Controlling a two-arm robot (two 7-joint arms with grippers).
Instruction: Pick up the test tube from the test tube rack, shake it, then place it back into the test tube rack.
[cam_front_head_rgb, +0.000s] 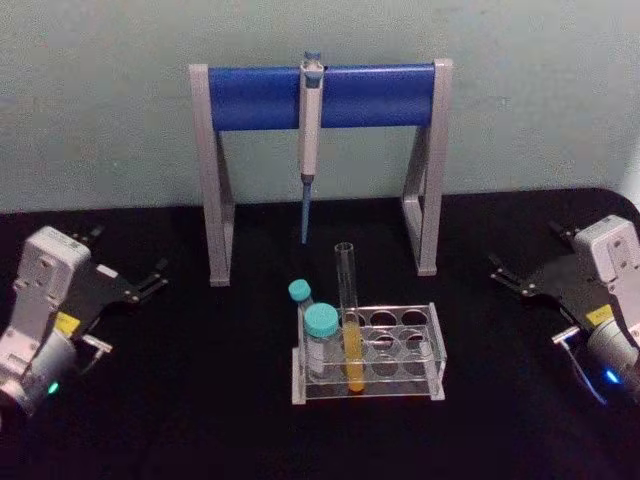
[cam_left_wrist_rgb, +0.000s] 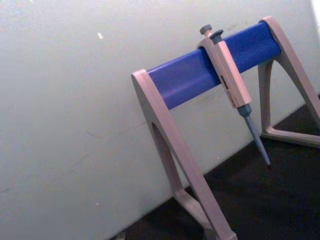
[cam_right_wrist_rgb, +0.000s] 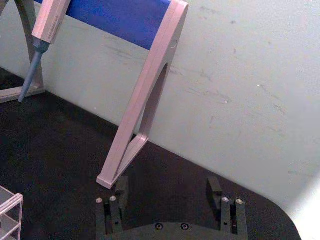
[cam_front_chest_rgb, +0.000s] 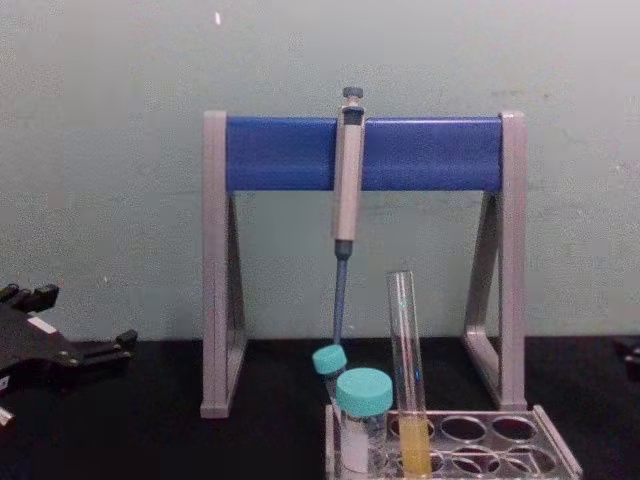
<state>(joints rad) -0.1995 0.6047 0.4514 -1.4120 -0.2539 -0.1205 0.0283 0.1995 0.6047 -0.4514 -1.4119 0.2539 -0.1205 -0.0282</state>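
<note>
From the head camera, the test tube (cam_front_head_rgb: 347, 300) stood upright in the test tube rack (cam_front_head_rgb: 436, 350) at the middle of the matte black table (cam_front_head_rgb: 200, 420). It was a slim, clear glass cylinder with a round bottom and yellow liquid in its lower part. The rack was a low box of clear plastic with round holes in its top plate. Two short vials with teal caps (cam_front_head_rgb: 321, 320) sat in the rack just left of the tube. Behind stood a stand (cam_front_head_rgb: 260, 97) with a smooth blue crossbar on grey legs, a grey-and-blue pipette (cam_front_head_rgb: 311, 130) hanging from it. The left gripper (cam_front_head_rgb: 120, 262) lay well off to the left and the right gripper (cam_front_head_rgb: 530, 255) well off to the right. Both had their black fingers spread and gripped nothing.

The left wrist camera caught the stand and the hanging pipette against a pale, scuffed wall.

The right wrist camera showed that arm's two fingers (cam_right_wrist_rgb: 215, 189) parted over bare tabletop, a grey stand leg beyond them and a clear corner of the rack at the frame's edge.

From the chest camera, the tube rose above the teal caps — its open mouth above the end of the pipette's thin tip — while the left gripper rested low at the left edge, released.
</note>
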